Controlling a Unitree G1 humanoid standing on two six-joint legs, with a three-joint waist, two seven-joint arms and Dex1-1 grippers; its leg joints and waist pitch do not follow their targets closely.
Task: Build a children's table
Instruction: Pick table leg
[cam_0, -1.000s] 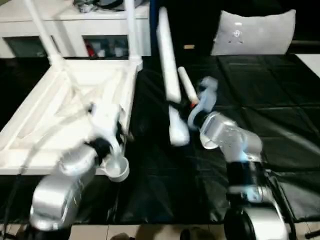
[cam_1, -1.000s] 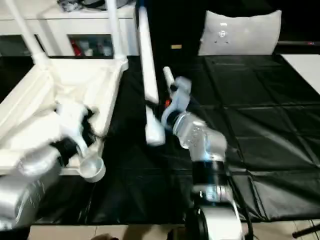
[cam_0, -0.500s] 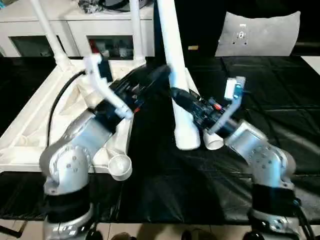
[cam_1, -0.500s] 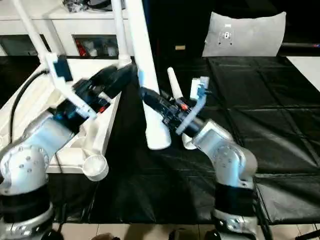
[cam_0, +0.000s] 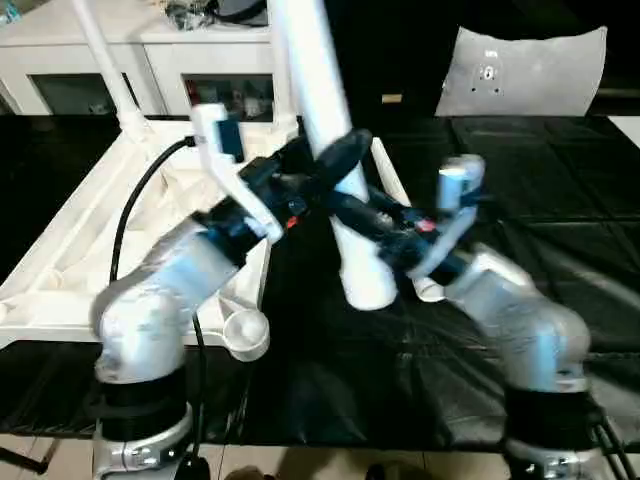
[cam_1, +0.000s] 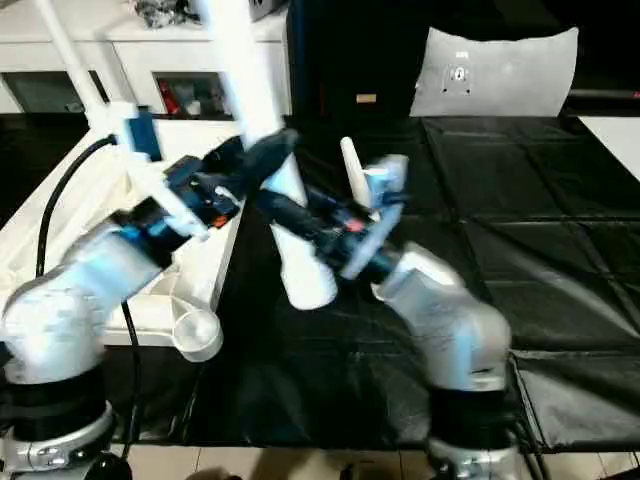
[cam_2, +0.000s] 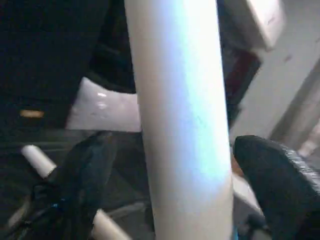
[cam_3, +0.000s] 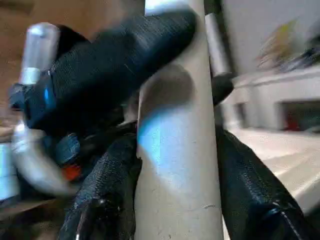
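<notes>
From the head, the leg (cam_0: 330, 130) stands tilted off the tabletop's (cam_0: 80, 240) right edge, presumably bound for a corner socket (cam_0: 245, 333). Left wrist: left gripper (cam_2: 175, 165) spread around it, not clamped. Right wrist: right gripper (cam_3: 175, 165) clasps the leg.

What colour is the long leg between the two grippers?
White; the leg shows best in the left eye view.

Black sheet (cam_0: 560, 240) covered the floor; the tabletop (cam_0: 80, 250) sat on it at 9 o'clock, a spare leg (cam_1: 352, 165) near center.
</notes>
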